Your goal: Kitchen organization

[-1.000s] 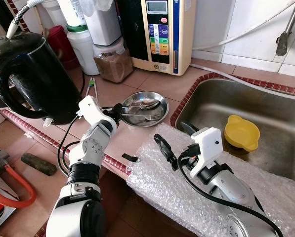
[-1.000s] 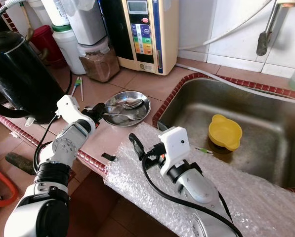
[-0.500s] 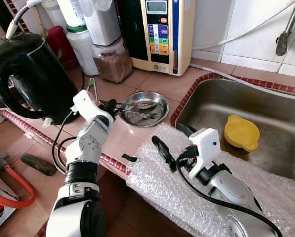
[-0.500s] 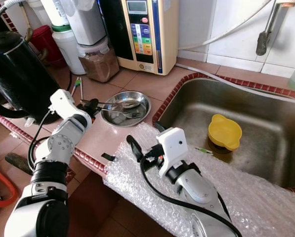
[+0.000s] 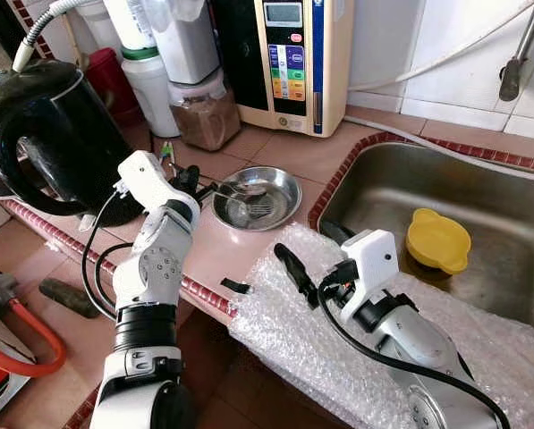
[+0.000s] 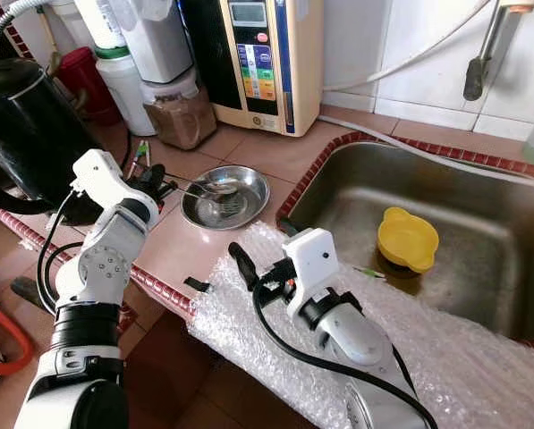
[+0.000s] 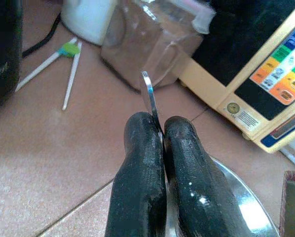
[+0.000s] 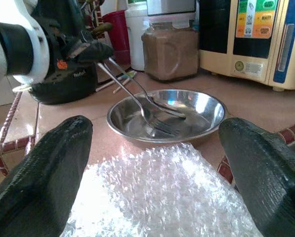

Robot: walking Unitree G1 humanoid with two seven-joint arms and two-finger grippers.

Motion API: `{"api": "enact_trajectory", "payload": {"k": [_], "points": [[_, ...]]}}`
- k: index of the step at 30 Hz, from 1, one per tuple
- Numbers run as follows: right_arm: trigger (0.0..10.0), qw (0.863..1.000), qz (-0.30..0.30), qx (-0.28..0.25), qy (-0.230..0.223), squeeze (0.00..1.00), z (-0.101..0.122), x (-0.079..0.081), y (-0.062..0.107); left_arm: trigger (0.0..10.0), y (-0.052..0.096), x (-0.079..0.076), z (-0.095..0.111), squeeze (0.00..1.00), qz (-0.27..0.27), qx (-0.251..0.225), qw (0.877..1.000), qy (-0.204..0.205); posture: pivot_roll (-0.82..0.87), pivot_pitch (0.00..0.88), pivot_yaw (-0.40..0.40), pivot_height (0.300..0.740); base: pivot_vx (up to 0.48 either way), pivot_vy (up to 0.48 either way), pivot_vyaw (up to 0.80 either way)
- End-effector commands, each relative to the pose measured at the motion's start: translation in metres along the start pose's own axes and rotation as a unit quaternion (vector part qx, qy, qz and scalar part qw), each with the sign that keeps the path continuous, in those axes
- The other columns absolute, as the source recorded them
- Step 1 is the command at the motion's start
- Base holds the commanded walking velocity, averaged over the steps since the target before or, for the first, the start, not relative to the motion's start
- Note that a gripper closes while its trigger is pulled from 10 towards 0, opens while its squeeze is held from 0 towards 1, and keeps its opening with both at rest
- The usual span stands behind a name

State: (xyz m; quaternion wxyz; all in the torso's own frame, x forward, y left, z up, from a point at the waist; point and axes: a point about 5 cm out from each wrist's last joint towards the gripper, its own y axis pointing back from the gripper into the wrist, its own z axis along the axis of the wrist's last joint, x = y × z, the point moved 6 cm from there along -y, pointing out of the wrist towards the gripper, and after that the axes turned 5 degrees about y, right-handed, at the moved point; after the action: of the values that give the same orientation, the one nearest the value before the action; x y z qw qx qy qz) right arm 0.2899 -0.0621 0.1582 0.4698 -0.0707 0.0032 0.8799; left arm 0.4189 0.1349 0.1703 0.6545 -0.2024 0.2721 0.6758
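A round steel dish [image 5: 292, 179] sits on the tiled counter left of the sink. In it lie a fork [image 5: 259, 210] and a spoon [image 5: 249, 189], their handles slanting up to the left. My left gripper [image 5: 195, 186] is at the dish's left side, near the kettle, shut on those handle ends. A flat metal handle tip sticks out between its fingers [image 7: 142, 163] in the left wrist view. My right gripper [image 5: 313, 255] hovers open over the bubble wrap [image 5: 293, 344] at the counter's front edge, facing the dish [image 8: 201, 106] with nothing between its fingers.
A black kettle [image 5: 61, 134] stands close behind the left arm. A jar of brown powder [image 5: 204, 112], white containers and a water purifier [image 5: 289, 54] line the back. The sink [image 5: 499, 192] on the right holds a yellow bowl [image 5: 437, 239]. Thin sticks [image 5: 166, 154] lie by the jar.
My left gripper has risen, drawing the fork and spoon handles with it and tilting them up. The right arm has barely shifted.
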Motion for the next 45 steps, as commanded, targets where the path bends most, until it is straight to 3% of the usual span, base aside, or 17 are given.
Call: {"api": "enact_trajectory", "payload": {"k": [1,9,17,20,26,27,28,29,31,36,41,45], "points": [[10.0,1.000,0.006,-0.009,-0.001,0.00,0.003,0.002,-0.003,0.0,0.002,0.009,-0.014,0.00,0.004,0.025,0.999,-0.031,-0.23,0.045,0.193,0.740,0.000,0.000,0.00],[10.0,1.000,-0.006,-0.006,0.004,0.00,0.002,-0.002,-0.003,0.0,0.003,-0.004,-0.003,0.00,-0.027,-0.005,0.997,-0.072,-0.23,0.050,0.192,0.740,0.000,0.000,0.00],[10.0,1.000,-0.017,-0.005,0.010,0.00,0.001,-0.008,-0.003,0.0,0.005,-0.033,0.017,0.00,-0.091,-0.058,0.985,-0.132,-0.23,0.053,0.187,0.740,0.000,0.000,0.00],[10.0,1.000,-0.019,-0.005,0.010,0.00,0.001,-0.009,-0.003,0.0,0.006,-0.034,0.018,0.00,-0.089,-0.060,0.985,-0.136,-0.23,0.052,0.186,0.740,0.000,0.000,0.00],[10.0,1.000,-0.022,-0.001,0.012,0.00,-0.002,-0.010,-0.002,0.0,0.004,-0.007,0.014,0.00,-0.035,-0.049,0.991,-0.119,-0.23,0.054,0.184,0.740,0.000,0.000,0.00],[10.0,1.000,-0.024,0.000,0.013,0.00,-0.003,-0.010,-0.001,0.0,0.003,0.007,0.012,0.00,-0.010,-0.045,0.993,-0.112,-0.23,0.056,0.181,0.740,0.000,0.000,0.00],[10.0,1.000,-0.024,0.000,0.013,0.00,-0.003,-0.010,-0.001,0.0,0.003,0.007,0.012,0.00,-0.010,-0.045,0.993,-0.112,-0.23,0.056,0.181,0.740,0.000,0.000,0.00],[10.0,1.000,-0.024,0.002,0.013,0.00,-0.004,-0.011,-0.001,0.0,0.004,0.019,0.010,0.00,0.012,-0.042,0.994,-0.096,-0.23,0.058,0.180,0.740,0.000,0.000,0.00],[10.0,1.000,-0.024,0.002,0.014,0.00,-0.004,-0.011,-0.001,0.0,0.004,0.028,0.008,0.00,0.030,-0.038,0.995,-0.087,-0.23,0.058,0.177,0.740,0.000,0.000,0.00],[10.0,0.999,-0.025,0.004,0.021,0.00,-0.004,-0.013,-0.001,0.0,0.006,0.061,-0.011,0.00,0.096,-0.007,0.995,0.005,-0.24,0.062,0.167,0.740,0.000,0.000,0.00],[10.0,0.999,-0.026,0.007,0.026,0.00,-0.004,-0.015,0.001,0.0,0.006,0.070,-0.031,0.00,0.109,0.024,0.992,0.053,-0.25,0.064,0.159,0.740,0.000,0.000,0.00],[10.0,0.999,-0.026,0.009,0.030,0.00,-0.004,-0.016,0.002,0.0,0.003,0.057,-0.046,0.00,0.087,0.052,0.989,0.105,-0.25,0.066,0.157,0.740,0.000,0.000,0.00]]}}
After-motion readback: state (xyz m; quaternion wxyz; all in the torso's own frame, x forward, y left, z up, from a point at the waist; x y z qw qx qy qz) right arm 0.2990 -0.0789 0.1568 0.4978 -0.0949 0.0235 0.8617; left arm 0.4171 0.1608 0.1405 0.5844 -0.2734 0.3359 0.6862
